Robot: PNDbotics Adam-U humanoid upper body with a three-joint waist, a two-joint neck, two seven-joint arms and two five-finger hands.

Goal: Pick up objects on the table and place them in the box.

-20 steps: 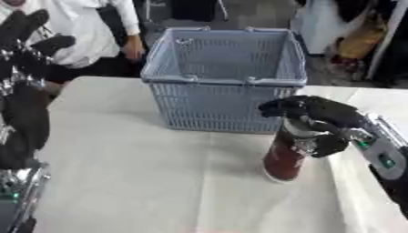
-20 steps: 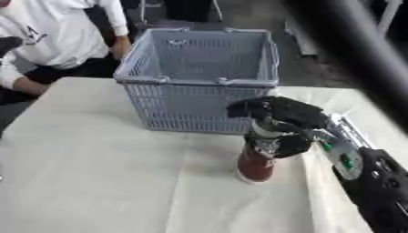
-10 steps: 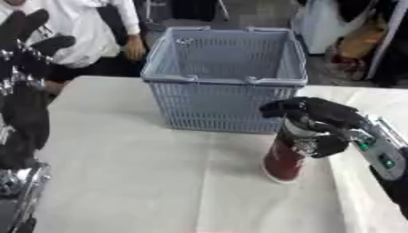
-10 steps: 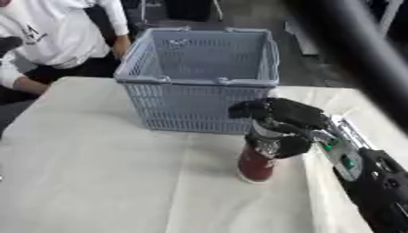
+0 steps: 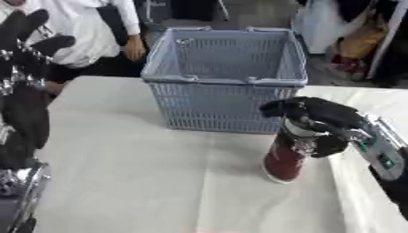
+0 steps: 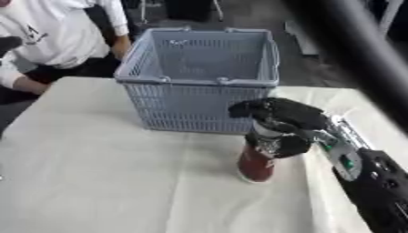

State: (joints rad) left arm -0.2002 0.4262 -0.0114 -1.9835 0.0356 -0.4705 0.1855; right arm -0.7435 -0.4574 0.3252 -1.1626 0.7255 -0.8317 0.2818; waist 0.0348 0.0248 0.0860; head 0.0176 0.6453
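A dark red bottle (image 5: 284, 157) stands upright on the white table (image 5: 159, 182), just in front of the right corner of the grey plastic basket (image 5: 227, 77). My right hand (image 5: 318, 118) comes in from the right and is open round the bottle's upper part, hiding its top. The bottle's base rests on the table. My left hand (image 5: 24, 82) is raised at the left edge, fingers straight and pointing up, holding nothing.
The basket looks empty inside and stands at the table's far middle. A person in a white shirt (image 6: 56, 36) sits beyond the table's far left corner. A dark out-of-focus bar (image 6: 366, 59) crosses the right eye view's upper right.
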